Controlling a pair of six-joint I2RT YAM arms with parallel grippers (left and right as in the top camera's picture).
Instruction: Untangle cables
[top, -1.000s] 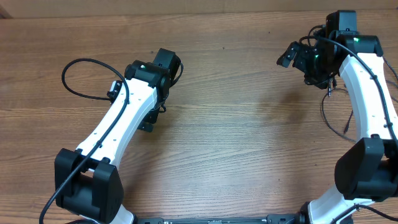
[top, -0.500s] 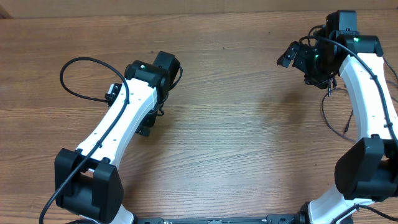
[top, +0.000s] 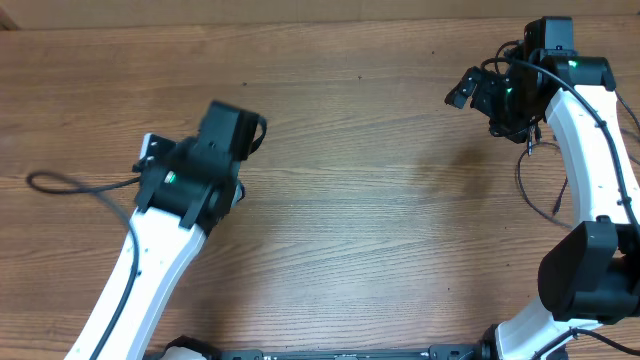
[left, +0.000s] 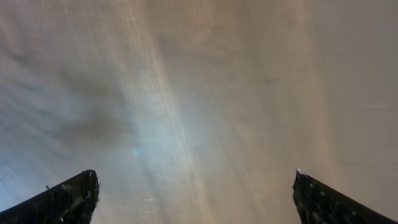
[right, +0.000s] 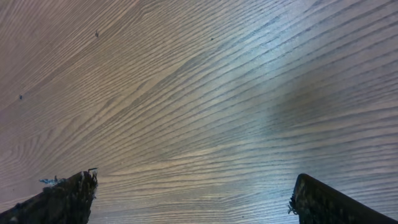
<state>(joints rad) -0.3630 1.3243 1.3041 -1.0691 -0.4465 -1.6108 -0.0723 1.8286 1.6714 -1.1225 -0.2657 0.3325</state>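
Plainly, two released: left end effector (left: 194, 177), right end effector (right: 196, 176), over one table (top: 380, 200).

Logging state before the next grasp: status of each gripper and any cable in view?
left gripper: open, nothing between the fingers; view blurred.
right gripper: open, nothing between the fingers.
left arm's black cable: loose curve, held by neither gripper.

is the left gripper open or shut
Open: the left gripper shows its fingertips far apart in the wrist view, only blurred table between.
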